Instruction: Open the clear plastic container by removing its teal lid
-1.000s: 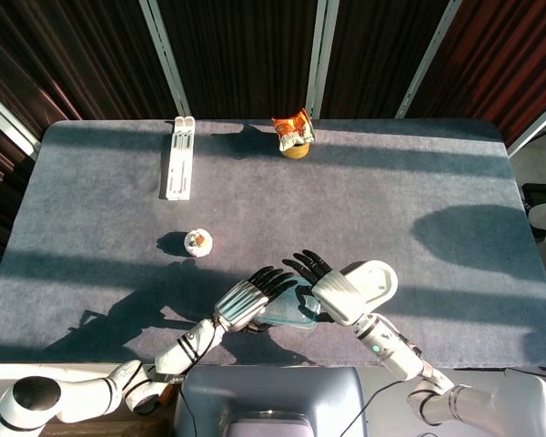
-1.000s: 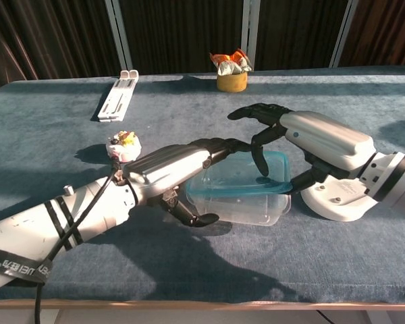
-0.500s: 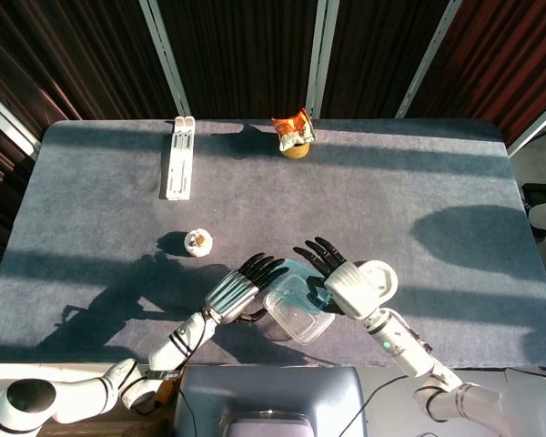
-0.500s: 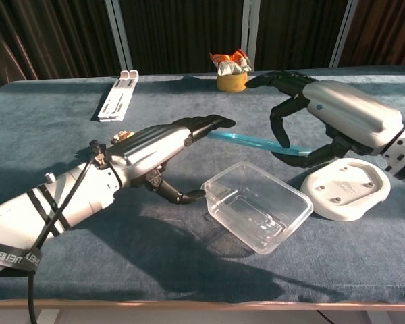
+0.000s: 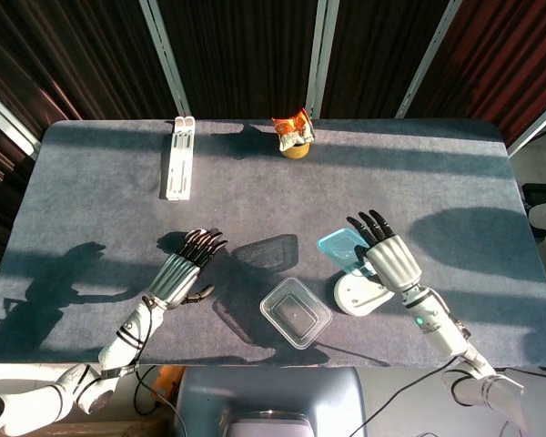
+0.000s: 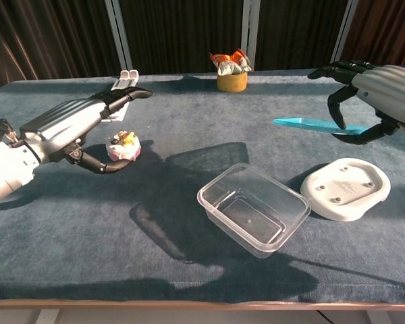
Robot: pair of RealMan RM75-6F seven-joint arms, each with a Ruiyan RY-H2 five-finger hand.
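The teal lid (image 6: 315, 125) is being held aloft by the right hand (image 6: 376, 91), well apart from the clear plastic container (image 6: 254, 208) sitting open on the table (image 6: 189, 283). The left hand (image 6: 73, 127) is being held empty, fingers spread.

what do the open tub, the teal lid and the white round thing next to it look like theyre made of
Open tub: thin clear plastic, glossy; the table shows through its walls.
Teal lid, held by the right hand: probably translucent plastic, thin and flat.
White round thing: smooth, matte, moulded; probably hard plastic, could be ceramic.
Table: fuzzy grey-blue fabric, felt-like.
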